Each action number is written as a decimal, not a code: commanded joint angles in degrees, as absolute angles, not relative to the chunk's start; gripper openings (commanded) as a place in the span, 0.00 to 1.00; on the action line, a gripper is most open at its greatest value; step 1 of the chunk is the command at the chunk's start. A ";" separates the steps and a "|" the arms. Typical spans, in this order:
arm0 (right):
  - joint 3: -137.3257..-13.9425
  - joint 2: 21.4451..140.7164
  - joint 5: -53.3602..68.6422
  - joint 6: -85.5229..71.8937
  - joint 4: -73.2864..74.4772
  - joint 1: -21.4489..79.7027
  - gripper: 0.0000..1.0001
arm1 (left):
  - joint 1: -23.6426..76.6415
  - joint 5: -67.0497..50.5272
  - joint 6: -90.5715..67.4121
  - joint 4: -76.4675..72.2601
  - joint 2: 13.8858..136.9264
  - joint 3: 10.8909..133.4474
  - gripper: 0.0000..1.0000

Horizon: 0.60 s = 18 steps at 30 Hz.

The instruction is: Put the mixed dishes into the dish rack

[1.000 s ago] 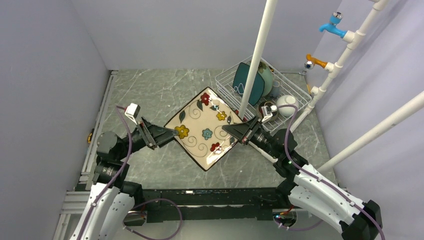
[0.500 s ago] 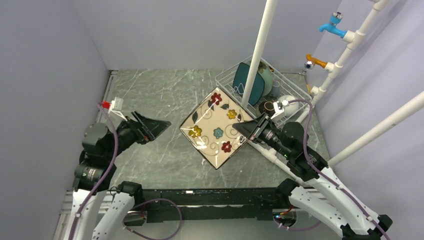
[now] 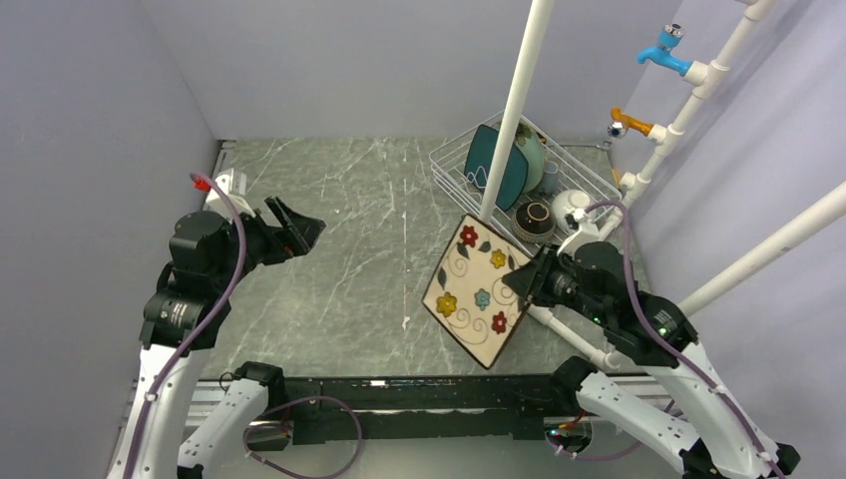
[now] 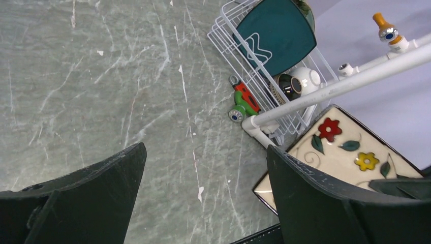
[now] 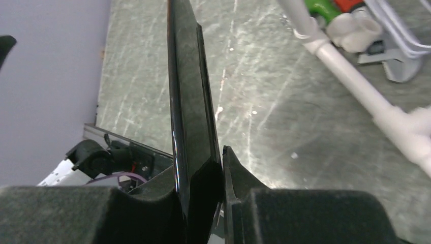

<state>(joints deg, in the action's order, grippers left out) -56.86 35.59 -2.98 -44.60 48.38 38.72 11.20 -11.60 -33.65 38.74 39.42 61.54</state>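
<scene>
While my right gripper is clamped on the right-hand edge of the cream square plate with flowers, I hold that plate steeply tilted, with its flowered face turned up and to the left. One corner points down toward the near edge of the table. That lowest corner seems to be off the marble, though from above I cannot be sure. In my right wrist view the plate runs edge-on as a dark glossy rim, squeezed between my two fingers with no gap on either side.

The plate hangs just in front of the dish rack, on its near side and outside the wires. It is close to the low bar of the white pipe frame.

My left gripper is spread wide and has hold of nothing. It sits over the left part of the table, well apart from the plate. Between its fingers, my left wrist view shows mostly bare marble.

Inside the rack, the teal square plate stands on edge with the mint-green round plate just behind it. The brown glazed bowl and a rounded white dish sit at the near right end. A small red and green item lies on the table against the rack's outer wall, by the foot of the pipe.
</scene>
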 commanded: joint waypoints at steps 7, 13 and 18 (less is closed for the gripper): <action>-75.05 34.38 -13.86 -42.53 58.81 38.73 0.00 | 10.99 -12.33 -31.68 29.03 48.60 68.82 0.92; -78.06 37.55 -21.83 -40.60 61.35 38.77 0.00 | 10.94 -12.99 -30.94 26.26 55.43 74.28 0.92; -81.63 43.47 -29.13 -35.93 61.64 38.76 0.00 | 10.98 -12.65 -28.70 26.21 62.30 79.51 0.92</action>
